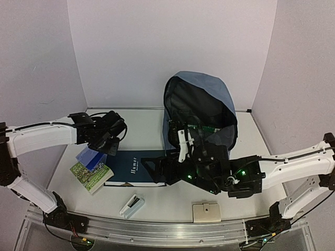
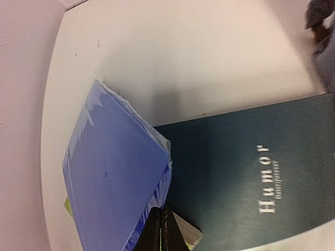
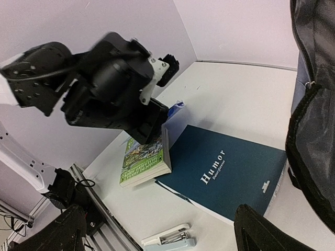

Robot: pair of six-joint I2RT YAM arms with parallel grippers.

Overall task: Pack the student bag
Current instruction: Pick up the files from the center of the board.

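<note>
Left gripper, clamped on the blue pad at lower left, should raise it clear before crossing to the student bag.

— Where can I pass on the left side?

— I see bare table between the left gripper and the student bag. Under that gripper, the blue pad it clamps hangs over the green book, just beside the Humor book.

— And the bag's mouth?

— Open, but my right arm lies across its front, with the right gripper spread over the Humor book. At the near edge, the stapler and beige box sit well apart.
</note>
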